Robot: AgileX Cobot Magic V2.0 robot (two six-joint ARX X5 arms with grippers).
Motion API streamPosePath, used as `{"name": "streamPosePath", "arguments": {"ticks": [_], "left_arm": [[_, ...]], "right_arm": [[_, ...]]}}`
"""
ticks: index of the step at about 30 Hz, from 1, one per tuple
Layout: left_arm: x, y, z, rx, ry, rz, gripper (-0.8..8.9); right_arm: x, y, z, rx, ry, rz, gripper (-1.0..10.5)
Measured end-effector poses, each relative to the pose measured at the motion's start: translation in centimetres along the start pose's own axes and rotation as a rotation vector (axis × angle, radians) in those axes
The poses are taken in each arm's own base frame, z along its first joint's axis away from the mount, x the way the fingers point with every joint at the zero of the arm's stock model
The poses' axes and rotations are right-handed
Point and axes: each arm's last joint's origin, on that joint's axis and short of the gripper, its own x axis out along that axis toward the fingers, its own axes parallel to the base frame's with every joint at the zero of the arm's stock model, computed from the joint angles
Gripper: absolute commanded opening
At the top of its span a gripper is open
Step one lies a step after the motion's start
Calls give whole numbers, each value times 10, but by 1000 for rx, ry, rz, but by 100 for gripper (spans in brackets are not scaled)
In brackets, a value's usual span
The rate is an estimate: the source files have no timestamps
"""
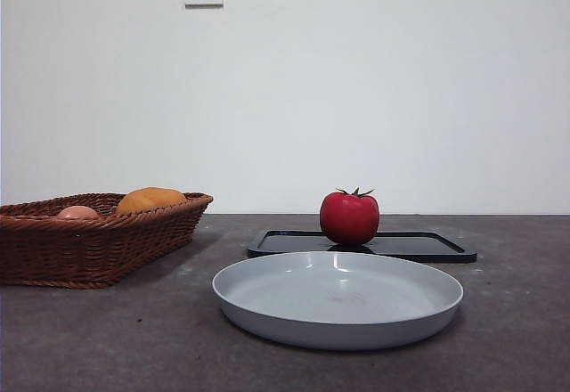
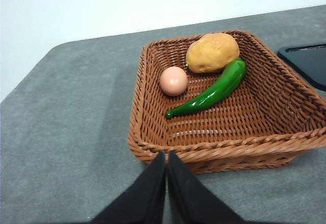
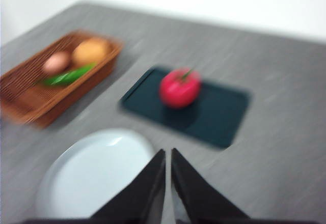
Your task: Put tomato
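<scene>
Front view is showing the tomato [image 1: 349, 218] sitting on the dark tray [image 1: 419, 247], behind the empty grey plate [image 1: 267, 307]. It is looking glossy, round and likely slippery, probably light and firm; gripping across its widest girth seems safest. Right gripper [image 3: 168, 155] is hovering above the plate's edge, fingers pressed nearly together, holding nothing. Left gripper [image 2: 166, 157] is waiting beside the basket [image 2: 147, 107], fingers likewise closed and empty.
</scene>
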Motion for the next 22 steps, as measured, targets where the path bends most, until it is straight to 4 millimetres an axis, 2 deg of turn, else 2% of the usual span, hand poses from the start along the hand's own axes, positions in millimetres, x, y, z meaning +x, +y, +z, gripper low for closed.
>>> {"name": "streamPosePath", "arguments": {"ticks": [5,9,15,22], "left_arm": [[0,0,0,0,0,0,7],[0,0,0,0,0,0,7],[0,0,0,0,0,0,7],[0,0,0,0,0,0,7]], "right_arm": [[9,-12,-36,-39,-159,-97,7],[21,-18,-71,-60,-216,-128,7],[36,-26,-112,-77,-286,-212,6],[44,-31,-138,-49,-280,-312,7]]}}
